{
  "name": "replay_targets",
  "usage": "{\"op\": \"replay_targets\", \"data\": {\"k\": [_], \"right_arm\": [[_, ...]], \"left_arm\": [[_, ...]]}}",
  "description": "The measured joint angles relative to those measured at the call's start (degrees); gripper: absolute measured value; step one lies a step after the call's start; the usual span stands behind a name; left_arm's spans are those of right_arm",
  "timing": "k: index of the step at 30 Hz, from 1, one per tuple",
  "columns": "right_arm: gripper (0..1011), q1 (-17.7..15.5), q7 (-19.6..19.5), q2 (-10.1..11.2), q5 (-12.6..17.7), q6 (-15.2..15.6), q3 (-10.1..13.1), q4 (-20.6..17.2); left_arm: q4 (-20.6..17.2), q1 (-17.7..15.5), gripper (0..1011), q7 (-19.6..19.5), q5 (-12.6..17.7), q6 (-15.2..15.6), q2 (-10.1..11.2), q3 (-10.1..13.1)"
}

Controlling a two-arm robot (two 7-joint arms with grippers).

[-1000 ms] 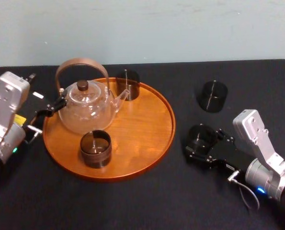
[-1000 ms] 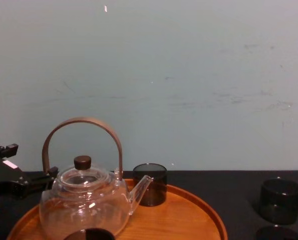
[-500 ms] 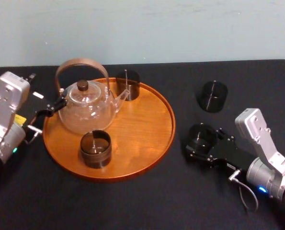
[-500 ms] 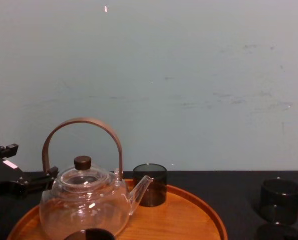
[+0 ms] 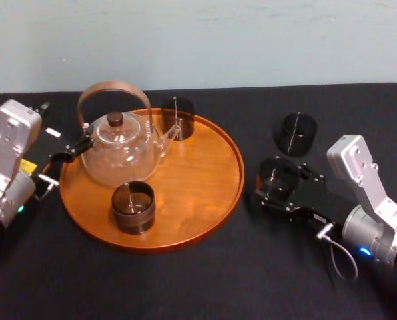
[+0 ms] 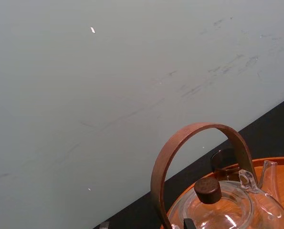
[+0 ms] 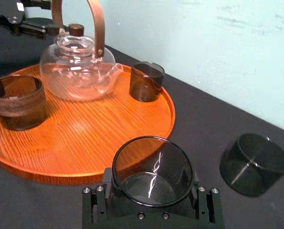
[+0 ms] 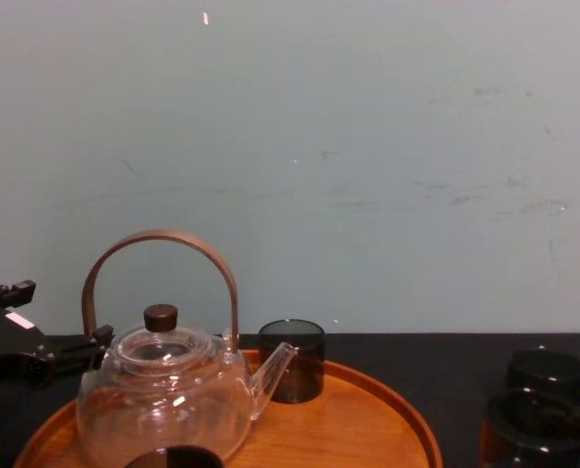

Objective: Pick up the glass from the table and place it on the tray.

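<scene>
The smoky glass tumbler (image 5: 278, 175) sits upright between my right jaws, which grip its lower wall from both sides. I hold it just off the right rim of the round wooden tray (image 5: 205, 193), over the black counter (image 5: 185, 280); whether its base touches the counter I cannot tell. A second dark glass (image 5: 295, 133) sits on the counter just behind it. The tray carries a glass teapot (image 5: 120, 150), another dark glass (image 5: 178, 118) and a brown-banded cup (image 5: 133, 207). My left jaws are at the tray's left rim beside the teapot; they are fully open.
</scene>
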Motion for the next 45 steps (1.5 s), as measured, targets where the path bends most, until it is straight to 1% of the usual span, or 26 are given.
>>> {"op": "replay_targets", "data": {"k": [6,12,22,32,38,45], "right_arm": [[918,1.43,-0.04,-0.48,-1.12,0.75,-1.19,-0.89],[918,3.16,0.01,-1.49,-2.35,1.24,-2.83,-0.86],[918,6.21,0.25,-3.92,-4.22,2.03,-5.84,0.56],[918,8.24,0.72,-6.22,-5.49,2.33,-8.56,2.42],[918,9.09,0.94,-7.21,-5.92,2.28,-9.59,3.64],[918,10.17,1.45,-8.30,-6.57,1.43,-11.05,5.44]], "left_arm": [[0.00,0.00,1009,0.00,0.00,0.00,0.00,0.00],[0.00,0.00,1009,0.00,0.00,0.00,0.00,0.00],[0.00,0.00,1010,0.00,0.00,0.00,0.00,0.00],[0.00,0.00,1009,0.00,0.00,0.00,0.00,0.00],[0.00,0.00,1010,0.00,0.00,0.00,0.00,0.00],[0.00,0.00,1010,0.00,0.00,0.00,0.00,0.00]]}}
